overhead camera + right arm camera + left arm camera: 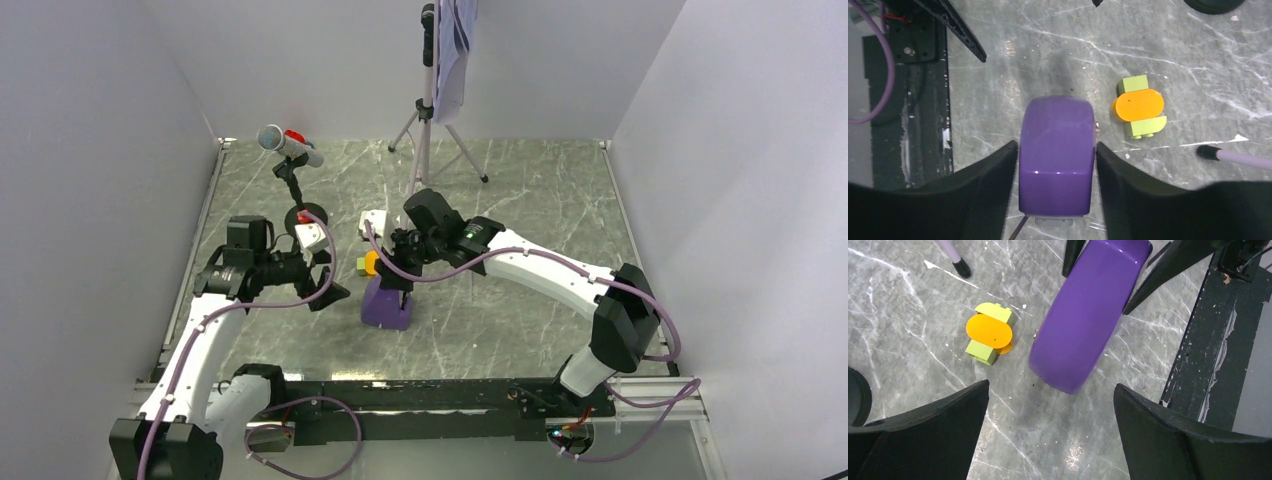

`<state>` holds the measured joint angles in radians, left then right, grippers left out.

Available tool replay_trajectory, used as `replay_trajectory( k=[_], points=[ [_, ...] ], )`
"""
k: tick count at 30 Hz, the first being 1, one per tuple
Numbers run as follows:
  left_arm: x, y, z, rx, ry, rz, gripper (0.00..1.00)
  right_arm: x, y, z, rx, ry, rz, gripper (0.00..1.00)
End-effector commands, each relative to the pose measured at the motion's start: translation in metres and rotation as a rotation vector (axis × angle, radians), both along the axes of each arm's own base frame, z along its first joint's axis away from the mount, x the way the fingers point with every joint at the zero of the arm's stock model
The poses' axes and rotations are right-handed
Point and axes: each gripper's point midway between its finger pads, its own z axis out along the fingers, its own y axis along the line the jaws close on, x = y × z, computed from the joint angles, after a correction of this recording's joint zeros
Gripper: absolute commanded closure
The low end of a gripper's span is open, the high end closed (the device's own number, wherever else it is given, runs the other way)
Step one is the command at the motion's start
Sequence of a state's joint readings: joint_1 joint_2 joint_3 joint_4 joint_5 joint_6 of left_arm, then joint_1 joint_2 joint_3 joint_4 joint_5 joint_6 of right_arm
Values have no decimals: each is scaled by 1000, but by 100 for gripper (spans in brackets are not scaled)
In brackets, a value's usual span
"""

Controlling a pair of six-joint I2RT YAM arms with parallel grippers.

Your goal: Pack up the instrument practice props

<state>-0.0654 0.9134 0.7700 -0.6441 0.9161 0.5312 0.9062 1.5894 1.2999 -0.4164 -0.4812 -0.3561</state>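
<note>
Marbled grey surface (560, 210) under everything. Far behind purple metronome (388, 305): grey music stand (424, 130), upright on tripod legs, white sheet-music pages (455, 50) hanging at its top. Behind-left of metronome: silver microphone (285, 143), tilted on black round-base stand. Right claw (1057, 145) clamped on metronome, 1 finger against each side, metronome base down on surface. Left claw (1050, 390) just left of metronome, spread wide, gripping nothing. Just beside metronome at its back-left, not touching: orange-and-yellow-green block (1139, 106), flat on surface, apart from the 2 claws.
</note>
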Motion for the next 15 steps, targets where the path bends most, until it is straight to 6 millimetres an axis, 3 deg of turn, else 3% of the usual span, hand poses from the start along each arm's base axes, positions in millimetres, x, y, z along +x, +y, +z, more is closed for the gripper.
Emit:
replay_trajectory(
  k=[1, 2, 4, 6, 9, 12, 15],
  points=[
    [1, -4, 13, 29, -82, -48, 1, -3, 18, 51, 149, -25, 51, 34],
    [1, -6, 14, 26, -81, -54, 2, -7, 18, 60, 167, -1, 70, 29],
    [2, -9, 15, 23, -75, -60, 3, -16, 13, 78, 211, 68, 117, 9],
    [4, -11, 18, 32, -86, -72, 3, -17, 6, 96, 251, 98, 141, 2],
    [8, -16, 26, 39, -123, -105, 3, -12, -10, 112, 290, 97, 144, 0],
    [12, -24, 33, 45, -150, -161, 1, 7, -31, 104, 280, 46, 83, 0],
    [18, -36, 37, 69, -170, -220, 1, 35, -51, 73, 220, -19, -46, 5]
  ],
)
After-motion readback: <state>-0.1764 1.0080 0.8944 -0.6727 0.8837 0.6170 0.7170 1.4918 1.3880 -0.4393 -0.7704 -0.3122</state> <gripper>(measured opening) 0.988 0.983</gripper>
